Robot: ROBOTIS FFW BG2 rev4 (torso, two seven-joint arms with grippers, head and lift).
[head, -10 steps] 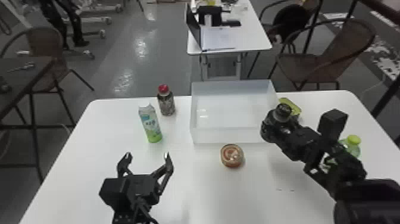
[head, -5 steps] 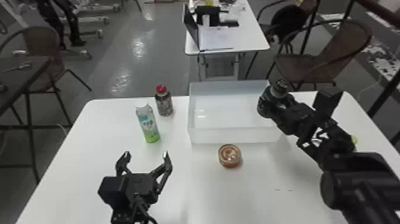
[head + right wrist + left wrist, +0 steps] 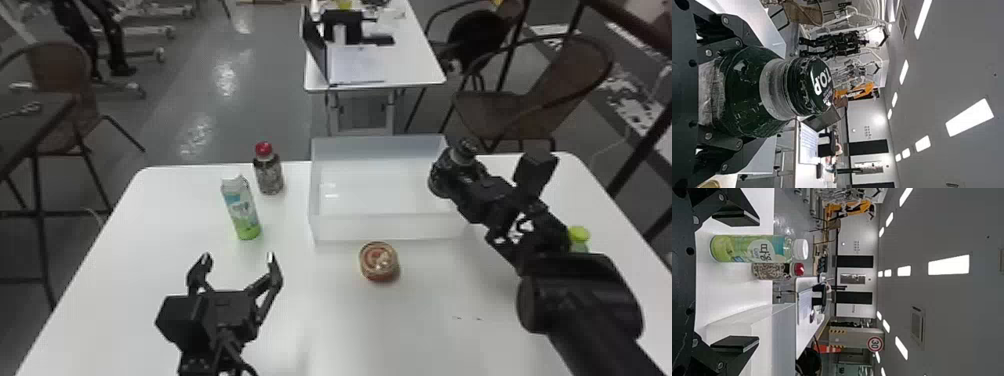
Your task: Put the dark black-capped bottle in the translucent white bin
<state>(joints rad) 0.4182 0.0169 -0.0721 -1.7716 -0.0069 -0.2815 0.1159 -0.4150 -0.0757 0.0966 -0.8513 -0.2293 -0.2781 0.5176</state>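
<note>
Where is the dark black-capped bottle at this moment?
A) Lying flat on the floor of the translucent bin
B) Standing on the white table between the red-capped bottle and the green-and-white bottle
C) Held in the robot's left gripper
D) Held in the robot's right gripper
D: the right wrist view shows the dark bottle between the fingers of the right gripper.

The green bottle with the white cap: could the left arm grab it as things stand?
Probably yes. The left pincer looks open and empty, and nothing seems to stand between it and the green bottle. The red-capped bottle is just behind, out of the way.
</note>
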